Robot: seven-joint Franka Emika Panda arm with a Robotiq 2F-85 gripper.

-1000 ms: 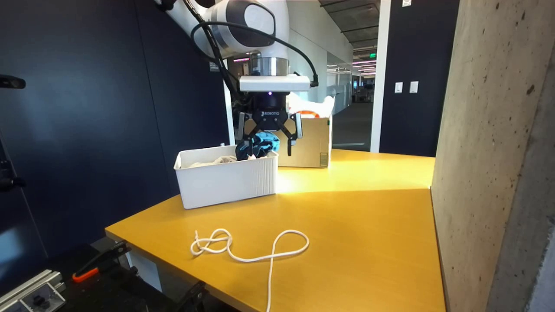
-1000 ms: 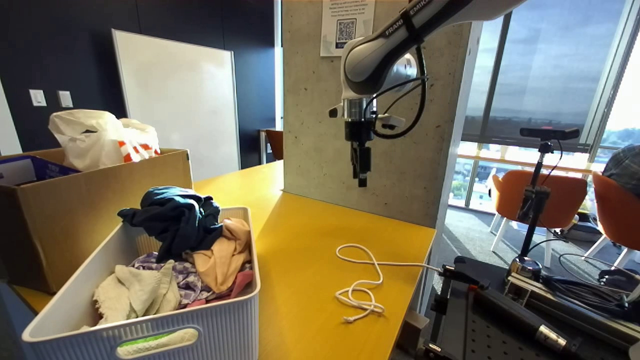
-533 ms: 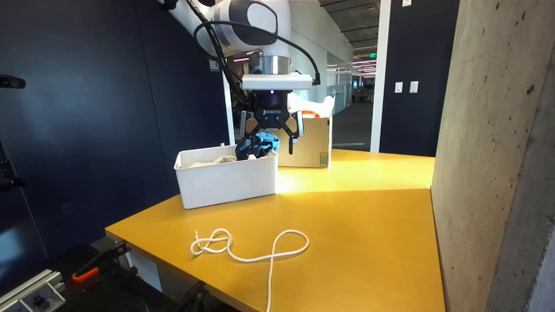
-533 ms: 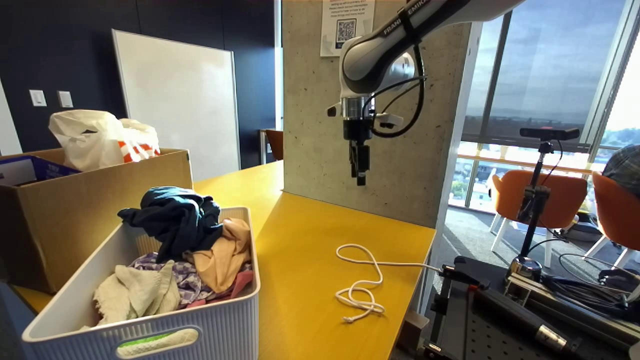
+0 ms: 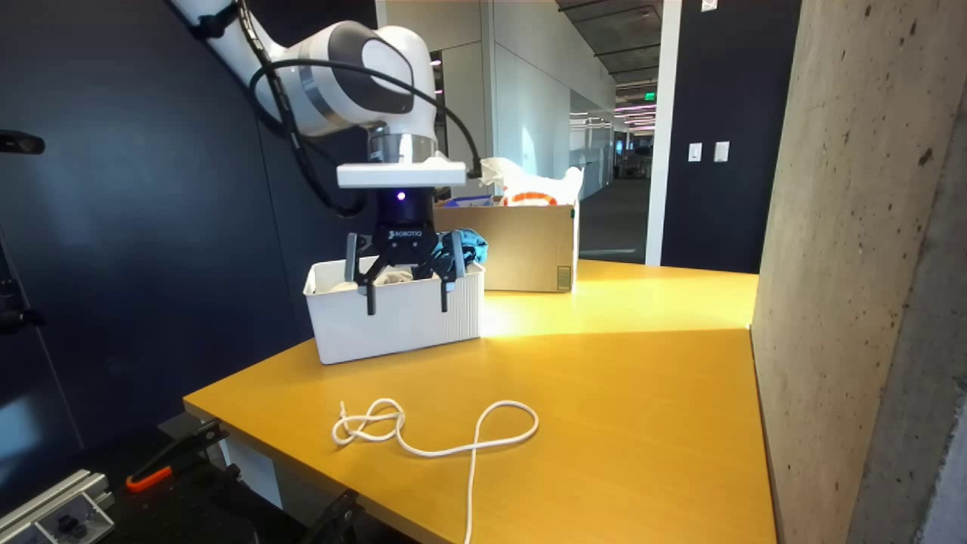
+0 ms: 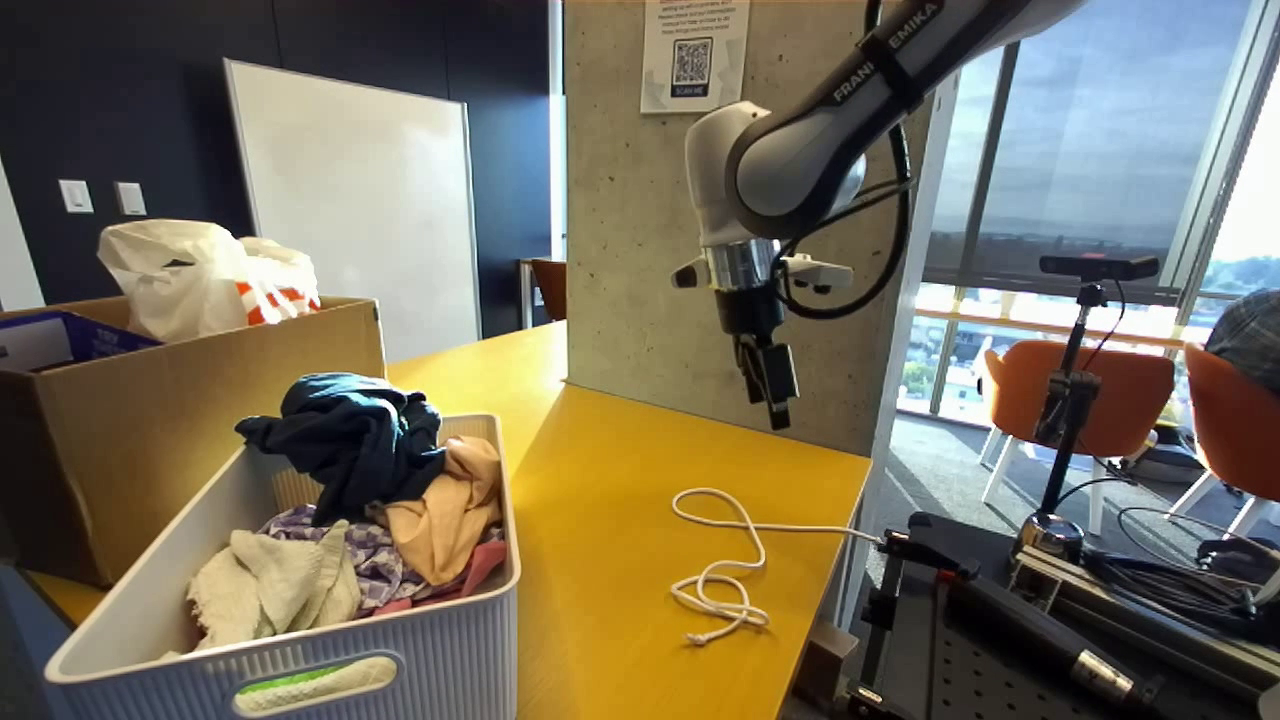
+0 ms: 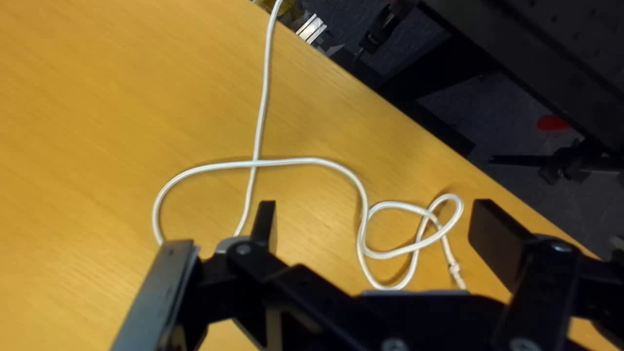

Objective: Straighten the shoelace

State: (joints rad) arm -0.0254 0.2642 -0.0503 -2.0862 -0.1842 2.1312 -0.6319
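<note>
The shoelace, a thin white cord (image 5: 474, 446), lies on the yellow table. It makes one wide loop that crosses itself, then a small tangle of curls with a knotted end. It also shows in an exterior view (image 6: 750, 526), where its other end runs past the table edge. In the wrist view the shoelace (image 7: 363, 204) lies below the jaws, with the curls framed between the fingers. My gripper (image 5: 408, 311) is open and empty, above the table and apart from the cord. It shows tilted in an exterior view (image 6: 780, 415); its spread fingers show in the wrist view (image 7: 375, 214).
A white bin (image 5: 393, 325) of clothes stands on the table; it also shows in an exterior view (image 6: 450, 650). A cardboard box (image 5: 536, 249) with plastic bags stands behind it. A concrete pillar (image 5: 854, 264) borders the table. A black cart (image 6: 960, 610) stands beside the table edge.
My gripper has moved lower: down and left in an exterior view, down and right with more tilt in an exterior view. It stays open. The shoelace has not moved.
</note>
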